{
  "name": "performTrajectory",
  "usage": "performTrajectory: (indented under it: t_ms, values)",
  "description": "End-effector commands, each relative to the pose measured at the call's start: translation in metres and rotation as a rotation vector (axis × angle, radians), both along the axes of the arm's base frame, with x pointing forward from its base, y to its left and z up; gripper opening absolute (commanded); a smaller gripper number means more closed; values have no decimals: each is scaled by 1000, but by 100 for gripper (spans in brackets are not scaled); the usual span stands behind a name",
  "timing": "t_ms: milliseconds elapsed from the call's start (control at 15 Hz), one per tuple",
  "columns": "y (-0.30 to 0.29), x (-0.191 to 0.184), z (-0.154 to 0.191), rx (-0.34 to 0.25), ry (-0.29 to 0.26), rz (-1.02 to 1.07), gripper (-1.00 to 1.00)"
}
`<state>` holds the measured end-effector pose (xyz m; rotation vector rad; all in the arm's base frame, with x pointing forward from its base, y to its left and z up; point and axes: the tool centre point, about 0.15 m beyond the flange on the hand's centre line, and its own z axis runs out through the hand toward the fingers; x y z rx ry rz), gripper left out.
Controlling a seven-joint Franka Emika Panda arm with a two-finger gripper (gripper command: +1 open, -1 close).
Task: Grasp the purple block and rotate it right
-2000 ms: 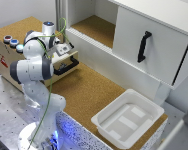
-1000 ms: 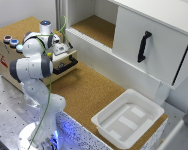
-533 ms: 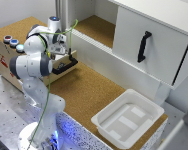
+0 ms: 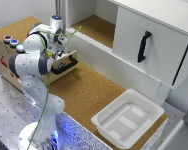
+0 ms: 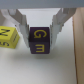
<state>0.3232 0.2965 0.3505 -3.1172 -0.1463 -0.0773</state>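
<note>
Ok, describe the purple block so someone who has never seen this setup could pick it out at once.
Start at the wooden box on the exterior view's left, where the arm reaches down. In the wrist view, the purple block sits between the two fingers on a pale surface. It is dark purple with yellow letters, unlike the yellow block beside it, which has dark lettering.
</note>
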Motion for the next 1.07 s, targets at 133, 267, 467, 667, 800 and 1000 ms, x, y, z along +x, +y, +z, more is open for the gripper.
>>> performTrajectory:
  t_ms: [133, 267, 467, 667, 800, 1000]
  values:
    - [-16, -11, -26, -12, -31, -134, -100]
    - [-20, -9, -31, 37, -23, -146, -100]
    - [-23, -3, -14, 100, -67, -133, 100]
    - [-13, -3, 12, 116, -79, -60, 100]
    - [-1, -6, 36, 96, -100, 52, 100]
    - [0, -4, 69, 96, -74, 154, 100]
